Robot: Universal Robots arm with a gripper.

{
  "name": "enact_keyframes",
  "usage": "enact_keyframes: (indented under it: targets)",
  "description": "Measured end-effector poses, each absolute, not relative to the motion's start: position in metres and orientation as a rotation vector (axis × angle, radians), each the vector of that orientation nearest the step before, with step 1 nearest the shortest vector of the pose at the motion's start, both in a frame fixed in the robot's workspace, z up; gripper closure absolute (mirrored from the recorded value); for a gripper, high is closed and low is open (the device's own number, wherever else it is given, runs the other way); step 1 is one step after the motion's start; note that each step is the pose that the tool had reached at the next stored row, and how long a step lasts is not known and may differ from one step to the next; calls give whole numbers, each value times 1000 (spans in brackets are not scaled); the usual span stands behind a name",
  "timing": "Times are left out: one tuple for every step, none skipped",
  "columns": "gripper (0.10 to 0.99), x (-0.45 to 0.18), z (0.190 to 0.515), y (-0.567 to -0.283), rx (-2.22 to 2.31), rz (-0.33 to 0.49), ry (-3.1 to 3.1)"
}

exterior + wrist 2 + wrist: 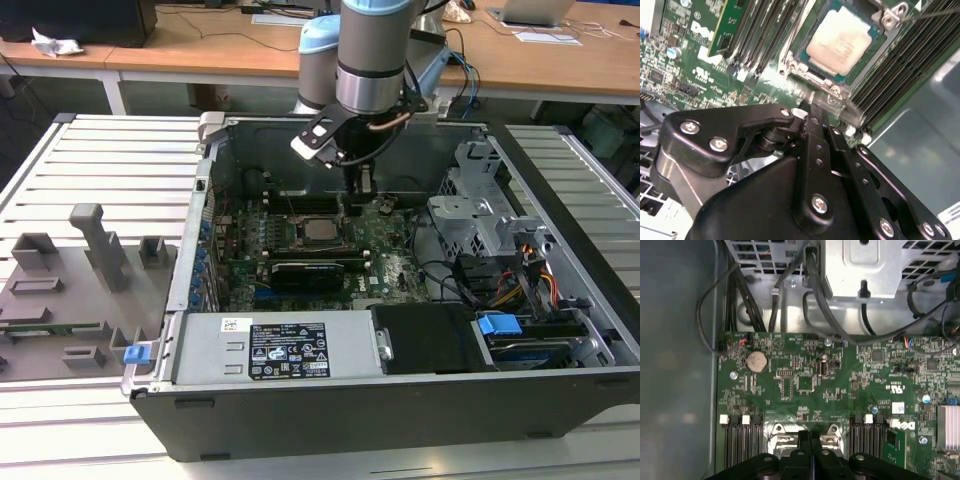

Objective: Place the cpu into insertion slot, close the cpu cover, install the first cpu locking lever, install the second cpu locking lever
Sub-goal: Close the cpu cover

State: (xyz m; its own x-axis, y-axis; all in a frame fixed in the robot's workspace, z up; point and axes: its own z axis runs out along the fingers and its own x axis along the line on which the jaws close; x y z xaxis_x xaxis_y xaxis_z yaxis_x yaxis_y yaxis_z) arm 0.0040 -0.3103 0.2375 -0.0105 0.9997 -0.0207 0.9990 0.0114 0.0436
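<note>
Inside the open dark-grey metal computer case (pixel 330 420), which lies on a ribbed pale-grey metal counter (pixel 110 160), the small square cpu with a silvery-tan metal top (pixel 840 40) sits in the square black insertion slot with a metal rim (pixel 791 62) on the green motherboard (pixel 395 255). The black two-fingered tool (pixel 809 107) hangs just beside the slot, at about one o'clock from the cpu in the exterior view. Its fingers are pressed together with nothing seen between them. At six o'clock from the board lies a grey power supply box (pixel 200 350) bearing a black-and-white printed label (pixel 288 350) and a small white sticker (pixel 236 324). White printed marks, another small white sticker (pixel 897 408) and a round silver coin cell (pixel 756 361) show on the board in the first wrist view. Grey plastic fixtures (pixel 95 250) stand at nine o'clock from the case.
</note>
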Motion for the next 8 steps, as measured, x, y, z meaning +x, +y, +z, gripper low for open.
enact_keyframes:
  targets:
    - [980,2,237,-310,2176,25,2203]
    - [980,-1,236,-310,2173,26,2205]
    - [980,-4,234,-310,2170,26,2209]
    - [980,-6,231,-310,2168,26,2211]
    - [980,-10,229,-310,2164,26,2215]
    - [980,-12,228,-310,2161,26,2217]
    - [980,-15,228,-310,2159,26,2219]
    - [980,-18,227,-310,2158,26,2220]
